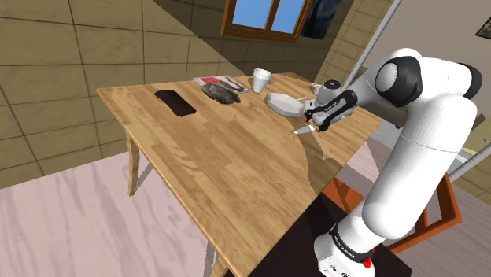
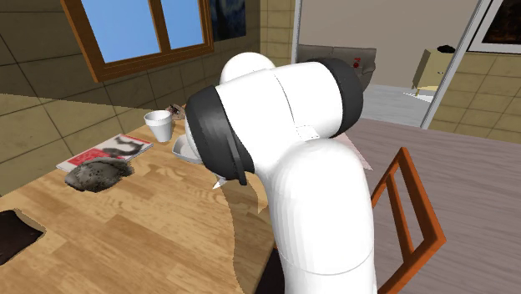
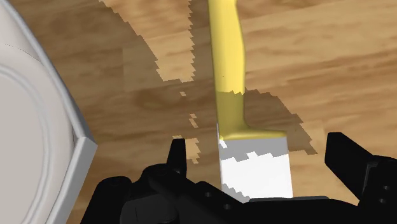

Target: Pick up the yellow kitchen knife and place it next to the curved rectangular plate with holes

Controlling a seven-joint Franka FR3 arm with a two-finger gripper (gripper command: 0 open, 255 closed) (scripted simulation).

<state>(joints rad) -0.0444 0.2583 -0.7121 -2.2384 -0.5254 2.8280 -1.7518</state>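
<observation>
The knife has a yellow handle (image 3: 229,57) and a white blade (image 3: 254,168). It lies on the wooden table (image 1: 228,165) near the edge on the stand's side. My gripper (image 3: 257,149) hangs just over the blade, open, with one finger on each side and neither touching it. In the shoulder view the gripper (image 1: 313,123) is low over the table and the blade tip (image 1: 299,131) pokes out below it. A white angular dish (image 1: 285,102) sits right beside the knife. A dark flat rounded-rectangular plate (image 1: 175,102) lies at the table's far left; I cannot make out any holes.
A white cup (image 1: 261,79), a magazine (image 1: 220,80) and a dark grey lump (image 1: 220,93) stand along the far side. An orange-brown chair (image 1: 441,208) is by the stand. The arm's white body (image 2: 309,159) hides much of the second exterior view.
</observation>
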